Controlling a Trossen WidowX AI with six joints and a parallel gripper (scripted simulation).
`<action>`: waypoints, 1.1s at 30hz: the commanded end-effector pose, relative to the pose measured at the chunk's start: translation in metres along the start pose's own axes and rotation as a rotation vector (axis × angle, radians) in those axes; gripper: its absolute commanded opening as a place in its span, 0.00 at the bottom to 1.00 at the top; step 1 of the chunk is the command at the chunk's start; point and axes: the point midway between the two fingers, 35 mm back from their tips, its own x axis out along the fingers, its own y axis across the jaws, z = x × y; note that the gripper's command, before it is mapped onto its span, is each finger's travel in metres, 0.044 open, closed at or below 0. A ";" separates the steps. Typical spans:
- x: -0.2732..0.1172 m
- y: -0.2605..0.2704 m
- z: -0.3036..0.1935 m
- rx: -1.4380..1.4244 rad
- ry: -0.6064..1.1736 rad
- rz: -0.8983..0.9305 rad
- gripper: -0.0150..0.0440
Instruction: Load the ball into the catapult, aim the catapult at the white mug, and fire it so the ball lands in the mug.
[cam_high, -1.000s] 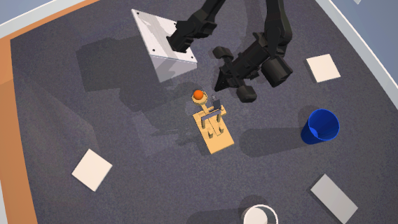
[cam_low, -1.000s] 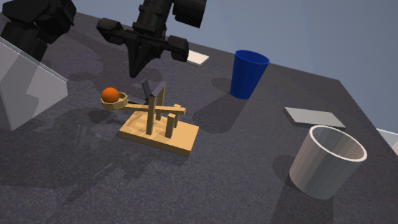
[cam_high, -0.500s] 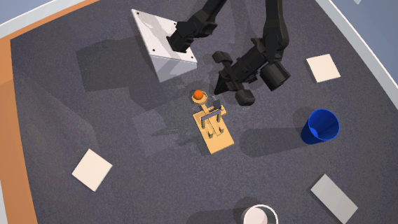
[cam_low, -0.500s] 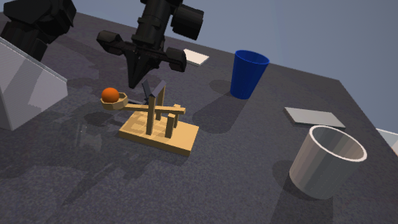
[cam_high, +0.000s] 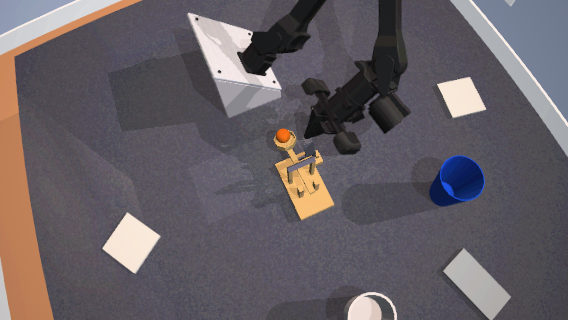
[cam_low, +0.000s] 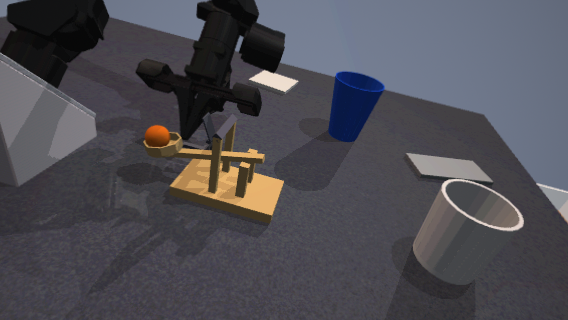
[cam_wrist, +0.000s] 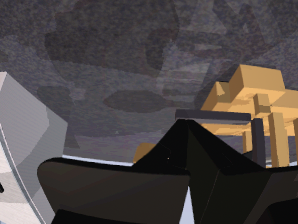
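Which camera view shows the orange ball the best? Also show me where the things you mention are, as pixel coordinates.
The exterior view: the orange ball (cam_high: 283, 135) (cam_low: 157, 136) sits large there, seen from the side in the catapult's cup (cam_high: 285, 145) (cam_low: 167, 148). The top view shows it smaller, from above; the wrist view does not show it.

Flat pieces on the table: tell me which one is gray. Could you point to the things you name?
The gray one is the oblong slab (cam_high: 477, 283) (cam_low: 448, 168) nearest the white mug (cam_high: 365, 314) (cam_low: 462, 240); the other two are cream squares.
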 end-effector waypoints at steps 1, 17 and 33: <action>0.007 0.004 0.003 0.002 0.007 0.007 0.25; -0.087 -0.006 -0.016 -0.001 0.003 -0.010 0.25; -0.108 -0.067 -0.020 0.320 -0.130 -0.061 0.79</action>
